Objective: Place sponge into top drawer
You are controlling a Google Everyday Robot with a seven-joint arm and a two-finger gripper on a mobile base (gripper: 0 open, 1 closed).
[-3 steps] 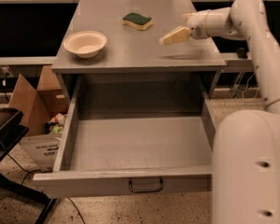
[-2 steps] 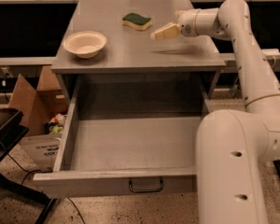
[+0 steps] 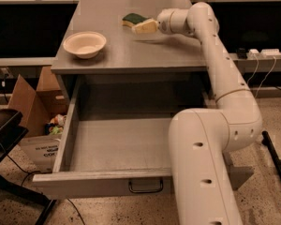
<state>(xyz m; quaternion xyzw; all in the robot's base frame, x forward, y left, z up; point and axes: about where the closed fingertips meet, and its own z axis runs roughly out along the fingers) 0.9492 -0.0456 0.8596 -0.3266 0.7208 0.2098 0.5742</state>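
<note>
Sponge: being carried by the desk. Gripper: being held just right of the sponge; spread open. Top drawer: being left open below the sponge. Risk: sponge being shoved away by an off-centre approach.

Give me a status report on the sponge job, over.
Claw beside the small yellow-and-green sponge on the countertop. Wide grey metal top drawer open, sponge not in. Round cream bowl apart, not blocking.

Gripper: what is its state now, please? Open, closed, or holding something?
Gripper: at the sponge on the table; it is open.
</note>
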